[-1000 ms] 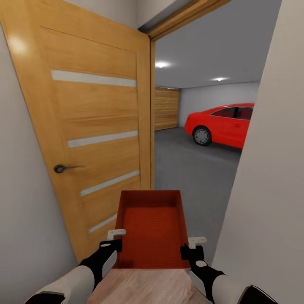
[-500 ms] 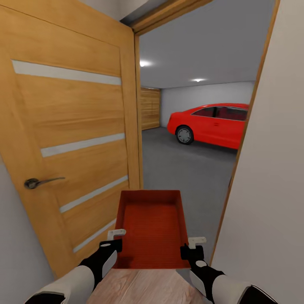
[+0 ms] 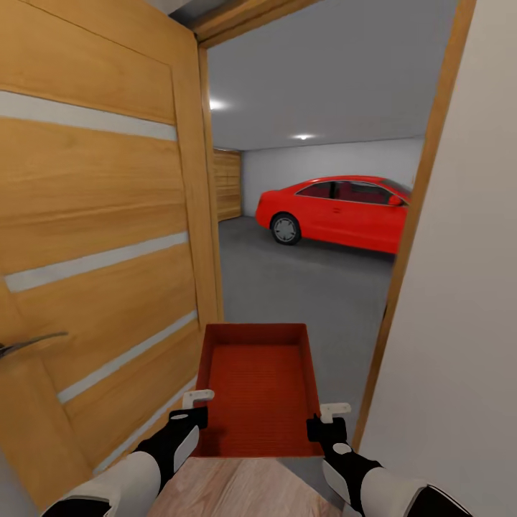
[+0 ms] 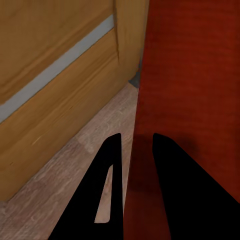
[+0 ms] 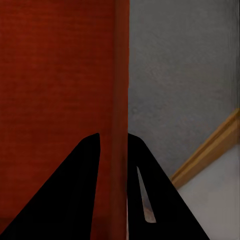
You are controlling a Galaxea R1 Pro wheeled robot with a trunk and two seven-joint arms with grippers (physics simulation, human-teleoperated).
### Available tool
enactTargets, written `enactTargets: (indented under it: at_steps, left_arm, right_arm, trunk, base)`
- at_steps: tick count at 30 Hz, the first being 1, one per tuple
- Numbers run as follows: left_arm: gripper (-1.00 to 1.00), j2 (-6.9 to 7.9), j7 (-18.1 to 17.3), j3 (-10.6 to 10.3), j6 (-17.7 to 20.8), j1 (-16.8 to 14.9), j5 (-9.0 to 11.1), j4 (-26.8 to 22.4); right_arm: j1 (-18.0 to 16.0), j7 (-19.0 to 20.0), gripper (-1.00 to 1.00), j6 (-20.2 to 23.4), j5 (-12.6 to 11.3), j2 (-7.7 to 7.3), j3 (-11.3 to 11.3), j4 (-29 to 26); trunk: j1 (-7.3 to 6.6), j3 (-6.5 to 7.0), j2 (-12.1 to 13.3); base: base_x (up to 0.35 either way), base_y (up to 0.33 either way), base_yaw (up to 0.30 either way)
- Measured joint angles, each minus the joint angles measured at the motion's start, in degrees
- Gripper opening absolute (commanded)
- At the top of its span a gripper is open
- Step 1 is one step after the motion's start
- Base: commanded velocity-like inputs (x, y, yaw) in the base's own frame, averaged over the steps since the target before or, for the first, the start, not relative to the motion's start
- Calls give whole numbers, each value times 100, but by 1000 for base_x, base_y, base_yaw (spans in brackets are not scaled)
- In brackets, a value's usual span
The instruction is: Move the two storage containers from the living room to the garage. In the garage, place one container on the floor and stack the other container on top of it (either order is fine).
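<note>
storage container (image 3: 258,391) | left jaws (image 3: 192,403) clamp left wall | right jaws (image 3: 329,418) clamp right wall

The right end effector (image 5: 114,150) has its 2 black fingers (image 5: 75,195) closed on the thin side wall of the orange-red storage container (image 5: 55,90), 1 finger inside and 1 outside. The container's finely ribbed bottom lies beside the inner finger. Past the wall is dark grey speckled floor (image 5: 180,75), with a strip of orange wooden trim (image 5: 210,147) meeting a pale wall (image 5: 215,200).
</note>
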Motion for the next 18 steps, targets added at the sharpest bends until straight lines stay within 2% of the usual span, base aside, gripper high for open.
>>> enactTargets:
  at_steps: [18]
  left_arm:
    - [-100,-1,0,4,0,2,-5,-2]
  right_arm:
    - [0,4,-100,-3,-17,0,12,3]
  trunk:
    - [0,0,0]
  base:
    - [226,239,-285]
